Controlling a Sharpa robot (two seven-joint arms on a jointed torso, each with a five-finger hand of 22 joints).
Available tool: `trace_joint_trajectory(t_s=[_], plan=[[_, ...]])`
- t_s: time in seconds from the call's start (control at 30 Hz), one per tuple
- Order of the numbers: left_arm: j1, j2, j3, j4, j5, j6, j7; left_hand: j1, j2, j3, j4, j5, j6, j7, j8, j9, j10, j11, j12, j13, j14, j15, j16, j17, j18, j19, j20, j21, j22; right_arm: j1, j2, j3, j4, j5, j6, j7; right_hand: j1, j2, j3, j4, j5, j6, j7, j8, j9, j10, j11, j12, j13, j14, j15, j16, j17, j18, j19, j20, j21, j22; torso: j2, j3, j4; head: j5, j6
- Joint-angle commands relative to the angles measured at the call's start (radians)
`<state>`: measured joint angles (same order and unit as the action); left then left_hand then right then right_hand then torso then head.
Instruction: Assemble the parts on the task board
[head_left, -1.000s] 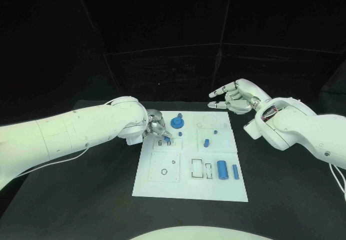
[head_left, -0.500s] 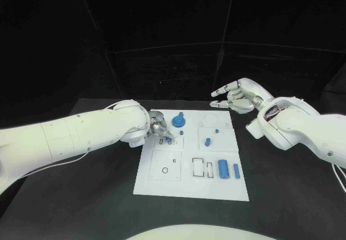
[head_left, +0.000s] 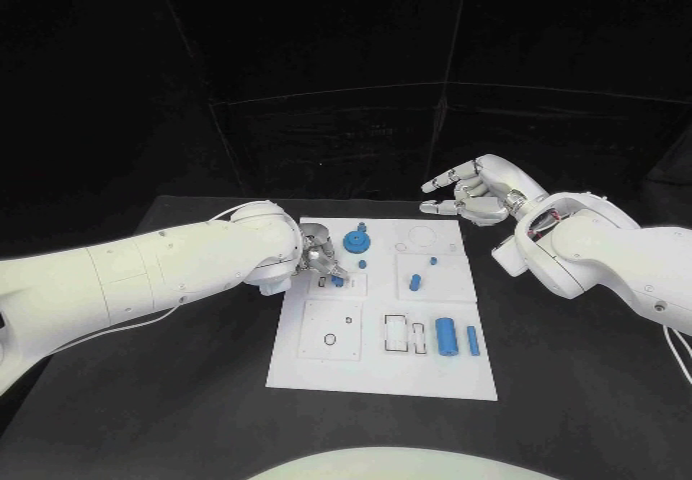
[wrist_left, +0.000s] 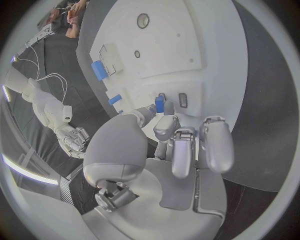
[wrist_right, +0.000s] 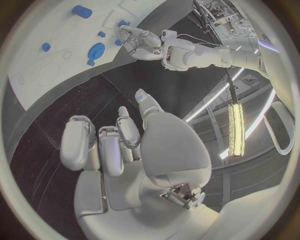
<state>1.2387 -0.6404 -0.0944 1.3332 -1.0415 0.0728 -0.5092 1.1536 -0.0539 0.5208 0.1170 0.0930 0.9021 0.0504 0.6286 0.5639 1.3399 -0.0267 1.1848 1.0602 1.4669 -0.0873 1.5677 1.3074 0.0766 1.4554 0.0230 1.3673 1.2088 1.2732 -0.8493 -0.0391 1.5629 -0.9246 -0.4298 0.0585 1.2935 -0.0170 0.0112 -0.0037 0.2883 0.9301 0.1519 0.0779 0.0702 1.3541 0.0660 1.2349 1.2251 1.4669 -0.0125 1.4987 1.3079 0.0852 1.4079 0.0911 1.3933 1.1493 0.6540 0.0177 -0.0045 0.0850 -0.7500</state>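
- White flat task board (head_left: 382, 370) on the black desk (head_left: 173, 400), under the left hand (head_left: 317, 258).
- Left hand pinches a small blue peg (wrist_left: 159, 104) at its slot; seemingly light, rigid, slippery, best gripped by its sides.
- Right hand (head_left: 483, 190) hovers beyond, fingers apart, empty.

The left hand (wrist_left: 181, 145) reaches over the white board (wrist_left: 187, 45), pinching a small blue piece (wrist_left: 159, 104) between thumb and a fingertip at a slot, beside a second slot (wrist_left: 182, 100). Farther along the board lie several more blue pieces (wrist_left: 99, 69) (wrist_left: 114, 99). Dark surface (wrist_left: 262, 100) borders the board.
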Motion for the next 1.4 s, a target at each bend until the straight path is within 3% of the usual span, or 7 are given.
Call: trace_joint_trajectory(t_s=[0.03, 0.63, 0.9, 1.03, 1.13, 1.4], plan=[[-0.002, 0.0, -0.001, 0.0, -0.013, 0.034, 0.0, 0.0, 0.009, 0.156, -0.148, 0.004, -0.004, -0.003, 0.004, 0.002, 0.006, -0.001, -0.001, -0.001, 0.104, 0.0, 0.003, 0.263, -0.004, 0.0, -0.001, -0.005, -0.001, 0.002, 0.001, 0.001, 0.001, 0.002, 0.006, 0.006, 0.009, 0.002, -0.006, -0.002, 0.006, 0.007, 0.002, 0.004, -0.001, -0.005, -0.002, -0.005, -0.001, 0.069, -0.002, -0.003, 0.094, -0.005, -0.005, -0.001, -0.004, -0.001, -0.001, -0.0003, 0.0002, -0.001, -0.001], [-0.002, 0.004, -0.001, -0.005, -0.013, 0.069, -0.004, -0.004, 0.004, 0.171, -0.154, 0.004, -0.004, -0.003, 0.009, 0.007, 0.007, -0.001, -0.001, -0.001, 0.104, 0.0, 0.003, 0.263, -0.004, 0.0, -0.001, -0.006, 0.0, 0.002, 0.003, 0.0, -0.001, 0.002, 0.007, 0.006, 0.009, 0.003, -0.006, -0.002, 0.009, 0.007, 0.002, 0.004, 0.0, -0.005, -0.002, -0.005, -0.001, 0.069, -0.002, -0.003, 0.093, -0.005, -0.005, -0.001, -0.005, -0.002, 0.0, -0.0008, -0.0003, -0.001, -0.004], [-0.002, 0.014, -0.001, -0.022, -0.013, 0.09, -0.005, -0.076, -0.002, 0.159, -0.113, -0.002, 0.007, -0.009, 0.025, 0.024, 0.015, -0.004, 0.008, 0.006, 0.104, -0.001, 0.003, 0.263, -0.005, 0.003, -0.001, -0.003, 0.006, 0.002, 0.005, 0.0, -0.003, 0.002, 0.008, 0.005, 0.009, 0.003, -0.006, -0.001, 0.009, 0.007, 0.002, 0.004, 0.0, -0.005, -0.002, -0.005, 0.0, 0.069, -0.002, -0.003, 0.094, -0.005, -0.005, -0.001, -0.004, -0.001, 0.0, -0.0001, -0.0007, -0.001, -0.005], [-0.001, 0.022, -0.001, -0.034, -0.013, 0.112, -0.006, -0.141, -0.013, 0.104, -0.068, -0.005, 0.017, -0.013, 0.031, 0.032, 0.018, -0.007, 0.013, 0.01, 0.104, -0.004, 0.003, 0.263, -0.005, 0.003, -0.004, -0.005, 0.006, 0.002, 0.006, 0.0, -0.003, 0.002, 0.009, 0.004, 0.008, 0.004, -0.006, -0.001, 0.009, 0.008, 0.002, 0.005, 0.0, -0.005, -0.002, -0.005, -0.001, 0.069, -0.002, -0.003, 0.094, -0.005, -0.005, -0.001, -0.005, -0.003, 0.0, -0.0002, -0.0011, 0.001, -0.006], [0.0, 0.027, -0.001, -0.041, -0.013, 0.126, -0.006, -0.18, -0.008, 0.077, -0.037, -0.004, 0.023, -0.016, 0.031, 0.034, 0.019, -0.009, 0.014, 0.01, 0.104, -0.006, 0.003, 0.263, -0.005, 0.003, -0.006, -0.005, 0.007, 0.002, 0.006, 0.0, -0.004, 0.002, 0.011, 0.003, 0.007, 0.004, -0.007, 0.0, 0.009, 0.009, 0.002, 0.005, 0.0, -0.005, -0.003, -0.005, -0.001, 0.068, -0.002, -0.003, 0.093, -0.005, -0.005, -0.001, -0.005, -0.003, 0.0, -0.0001, -0.0013, 0.001, -0.007], [0.002, 0.042, 0.0, -0.062, -0.013, 0.141, -0.006, -0.206, -0.009, 0.05, -0.02, -0.003, 0.032, -0.02, 0.033, 0.038, 0.019, -0.013, 0.015, 0.009, 0.104, -0.01, 0.003, 0.263, -0.006, 0.006, -0.009, -0.001, 0.014, 0.002, 0.008, 0.0, -0.005, 0.002, 0.013, 0.002, 0.006, 0.004, -0.008, 0.0, 0.009, 0.009, 0.002, 0.005, 0.0, -0.005, -0.002, -0.006, -0.002, 0.068, -0.002, -0.004, 0.093, -0.005, -0.005, -0.001, -0.005, -0.002, 0.001, -0.0002, -0.0007, -0.001, -0.008]])
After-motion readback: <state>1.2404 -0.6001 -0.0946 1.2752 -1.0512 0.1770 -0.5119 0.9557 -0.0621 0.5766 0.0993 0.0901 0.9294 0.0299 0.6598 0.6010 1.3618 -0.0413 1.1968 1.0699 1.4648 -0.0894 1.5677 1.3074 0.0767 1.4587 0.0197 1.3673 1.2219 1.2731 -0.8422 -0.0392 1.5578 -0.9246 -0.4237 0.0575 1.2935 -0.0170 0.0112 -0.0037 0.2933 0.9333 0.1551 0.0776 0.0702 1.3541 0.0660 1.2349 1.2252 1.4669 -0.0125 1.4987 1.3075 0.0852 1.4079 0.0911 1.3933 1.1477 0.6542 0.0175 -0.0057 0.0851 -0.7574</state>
